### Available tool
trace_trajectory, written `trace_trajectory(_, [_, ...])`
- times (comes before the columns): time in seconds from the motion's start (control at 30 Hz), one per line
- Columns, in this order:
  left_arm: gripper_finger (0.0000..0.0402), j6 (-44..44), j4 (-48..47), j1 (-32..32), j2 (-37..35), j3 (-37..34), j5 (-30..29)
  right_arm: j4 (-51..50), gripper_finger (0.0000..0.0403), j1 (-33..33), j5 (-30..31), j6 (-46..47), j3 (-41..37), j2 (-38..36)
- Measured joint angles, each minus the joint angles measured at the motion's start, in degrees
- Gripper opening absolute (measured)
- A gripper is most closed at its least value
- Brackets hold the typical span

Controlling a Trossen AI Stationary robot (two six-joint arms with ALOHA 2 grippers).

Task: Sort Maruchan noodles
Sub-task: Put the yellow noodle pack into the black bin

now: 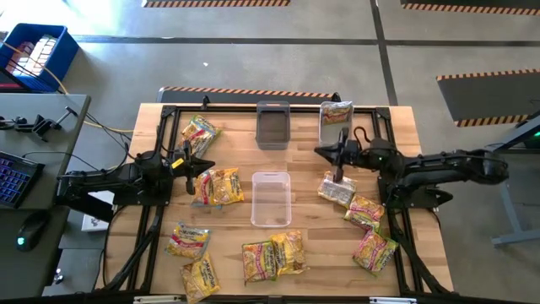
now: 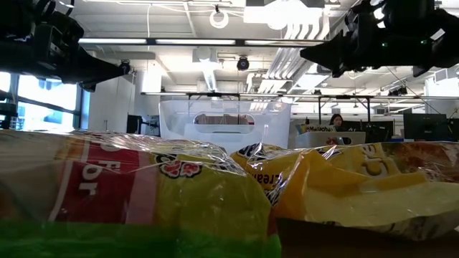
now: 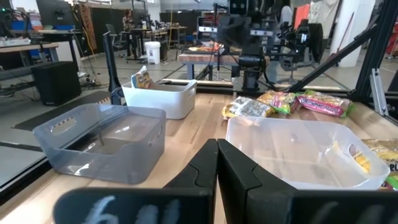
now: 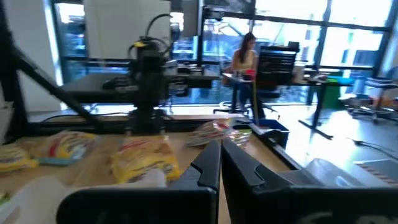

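The noodle packets (image 1: 270,257) lie scattered flat on the table (image 1: 401,127), in loose groups toward the left, the near edge and the right, with one packet (image 1: 336,112) already resting in the far right bin (image 1: 336,128). The nearest loose one to the right fingers is the silvery packet (image 1: 336,191) just below the right gripper (image 1: 342,156), its long axis slanting across the table. The right gripper's fingers are shut with nothing between them. The left gripper (image 1: 192,175), likewise shut and empty, is held well above the table. Between the arms stand a clear bin (image 1: 271,199) and a grey bin (image 1: 272,125), both empty, with bare wood around them for moving.
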Motion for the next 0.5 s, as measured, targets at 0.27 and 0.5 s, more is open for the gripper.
trace_trajectory(0.27, [0.0001, -7.8, 3.6, 0.0, 0.0, 0.0, 0.0, -0.9, 0.0000, 2.3, 2.6, -0.9, 0.0, 0.1])
trace_trajectory(0.5, [0.0001, -11.9, 10.6, 0.0, 0.1, 0.0, -0.1, -6.6, 0.0000, 1.4, 4.2, -3.8, 0.0, 0.1])
